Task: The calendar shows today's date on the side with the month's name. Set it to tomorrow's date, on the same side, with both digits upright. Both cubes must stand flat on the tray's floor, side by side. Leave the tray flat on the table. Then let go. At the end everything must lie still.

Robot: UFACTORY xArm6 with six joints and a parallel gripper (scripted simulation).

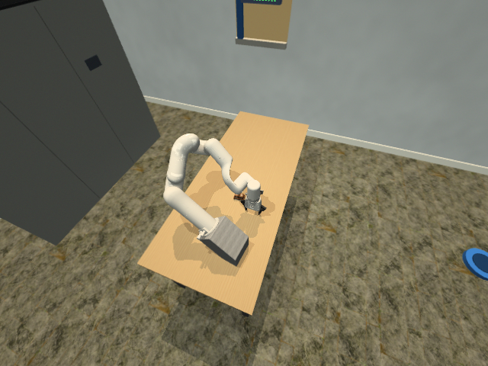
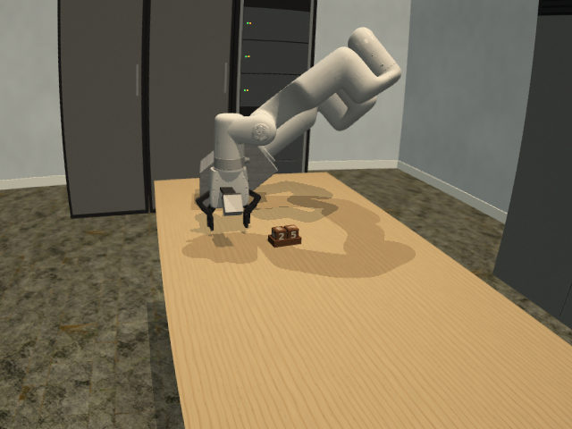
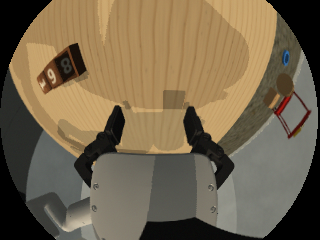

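Note:
The calendar [image 1: 239, 197] stands on the table, with two brown cubes side by side in a dark brown tray [image 2: 284, 242] [image 3: 79, 60]. In the exterior view the left cube [image 2: 280, 235] shows an upright 2 and the right cube [image 2: 293, 233] an upright 5. The wrist view shows a 9 on top of the nearer cube [image 3: 52, 76], an 8 on its shaded end face, and a partly seen mark on the farther cube [image 3: 42, 84]. I cannot make out a month's name. My gripper [image 1: 253, 208] [image 2: 228, 226] [image 3: 154, 113] is open and empty, above the table beside the calendar.
The table [image 1: 271, 146] [image 2: 323, 332] has a long edge near the gripper's side. The arm's grey base block [image 1: 228, 240] stands on it. A grey cabinet [image 1: 59, 118] is beyond the table, and a blue round object [image 1: 469, 260] is on the floor.

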